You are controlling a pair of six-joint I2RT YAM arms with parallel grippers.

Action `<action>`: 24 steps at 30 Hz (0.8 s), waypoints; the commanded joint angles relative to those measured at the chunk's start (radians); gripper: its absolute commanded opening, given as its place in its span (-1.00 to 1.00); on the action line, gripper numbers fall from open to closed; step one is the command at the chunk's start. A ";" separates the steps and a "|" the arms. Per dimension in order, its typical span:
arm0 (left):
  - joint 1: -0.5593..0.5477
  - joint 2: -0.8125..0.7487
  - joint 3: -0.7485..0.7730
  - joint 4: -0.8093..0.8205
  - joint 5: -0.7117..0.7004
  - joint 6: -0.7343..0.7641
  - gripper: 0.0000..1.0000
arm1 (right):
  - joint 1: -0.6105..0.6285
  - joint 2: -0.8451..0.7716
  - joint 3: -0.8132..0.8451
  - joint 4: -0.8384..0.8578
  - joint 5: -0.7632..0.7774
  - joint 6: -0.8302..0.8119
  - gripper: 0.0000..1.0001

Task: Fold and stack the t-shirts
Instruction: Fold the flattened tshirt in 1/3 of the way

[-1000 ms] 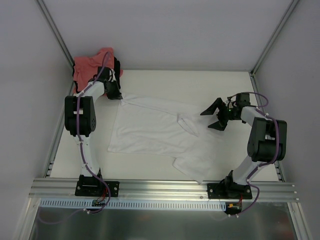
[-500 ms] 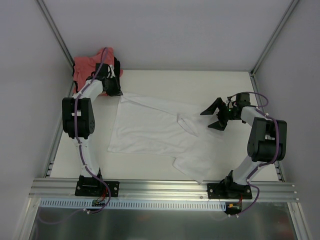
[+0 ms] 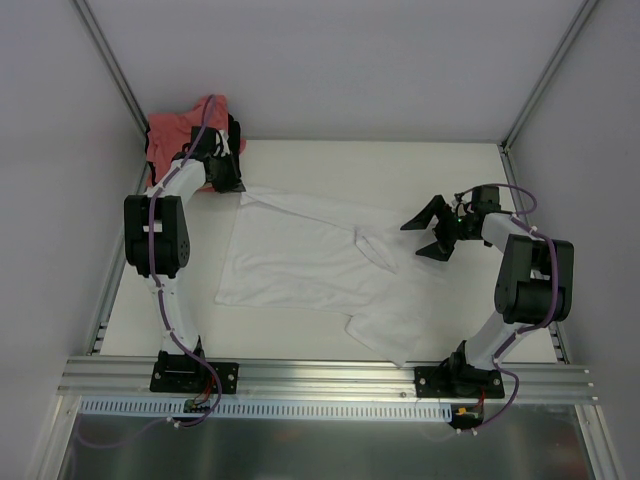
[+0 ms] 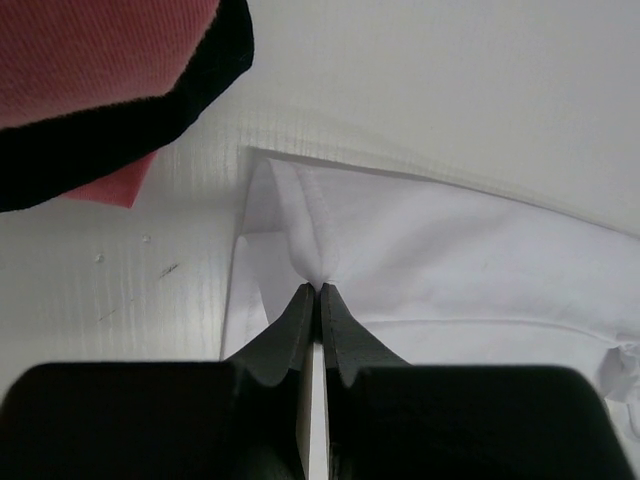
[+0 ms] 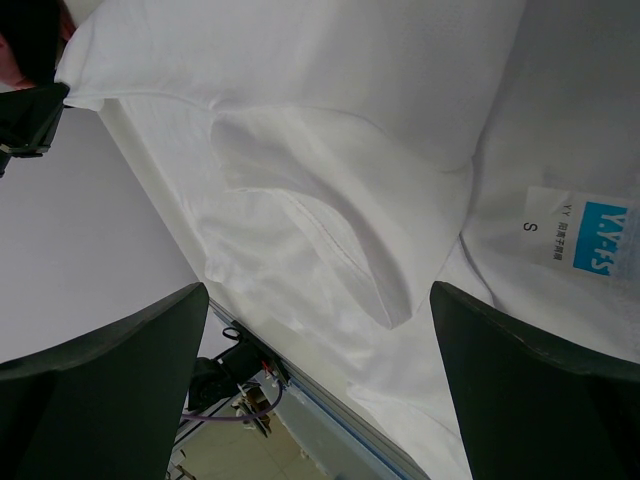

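Note:
A white t-shirt (image 3: 300, 260) lies spread across the middle of the table, one sleeve folded over its right part. My left gripper (image 3: 229, 184) is at the shirt's far left corner. In the left wrist view that gripper (image 4: 318, 291) is shut on a pinched fold of the white cloth (image 4: 420, 230). A salmon-pink t-shirt (image 3: 178, 128) and a black t-shirt (image 3: 232, 135) are heaped in the back left corner, just behind this gripper. My right gripper (image 3: 426, 233) hovers open beside the shirt's right edge. Its fingers (image 5: 100, 400) stand wide apart above the cloth, near the neck label (image 5: 582, 236).
Grey walls with metal posts (image 3: 110, 70) close in the table on the left, back and right. The aluminium rail (image 3: 330, 375) that carries both arm bases runs along the near edge. The shirt's lower sleeve (image 3: 385, 335) reaches close to that rail.
My left arm has shifted a little toward the back left corner, drawing the white shirt's corner with it. The right arm has not moved.

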 commanded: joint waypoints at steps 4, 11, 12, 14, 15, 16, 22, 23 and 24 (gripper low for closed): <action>0.004 -0.096 -0.021 -0.007 0.028 0.015 -1.00 | -0.003 -0.009 0.023 0.009 -0.023 0.001 0.99; -0.005 -0.155 -0.091 -0.024 0.043 0.030 -1.00 | -0.003 -0.009 0.025 0.012 -0.026 0.004 0.99; -0.008 -0.162 -0.102 -0.027 0.042 0.035 -1.00 | -0.003 -0.009 0.025 0.012 -0.027 0.004 0.99; -0.020 -0.164 -0.113 -0.043 0.040 0.044 -1.00 | -0.003 -0.010 0.023 0.014 -0.030 0.007 0.99; -0.025 -0.166 -0.120 -0.053 0.037 0.050 -1.00 | -0.003 -0.010 0.025 0.015 -0.032 0.007 0.99; -0.029 -0.167 -0.136 -0.058 0.034 0.053 -0.99 | -0.003 -0.012 0.026 0.014 -0.033 0.009 0.99; -0.069 -0.170 -0.226 -0.061 0.004 0.065 -0.90 | -0.003 -0.019 0.032 0.017 -0.046 0.015 0.99; -0.075 -0.169 -0.235 -0.061 -0.007 0.065 -0.76 | -0.003 -0.020 0.032 0.017 -0.047 0.015 0.99; -0.086 -0.170 -0.252 -0.061 -0.013 0.065 -0.71 | -0.003 -0.023 0.032 0.017 -0.049 0.015 0.99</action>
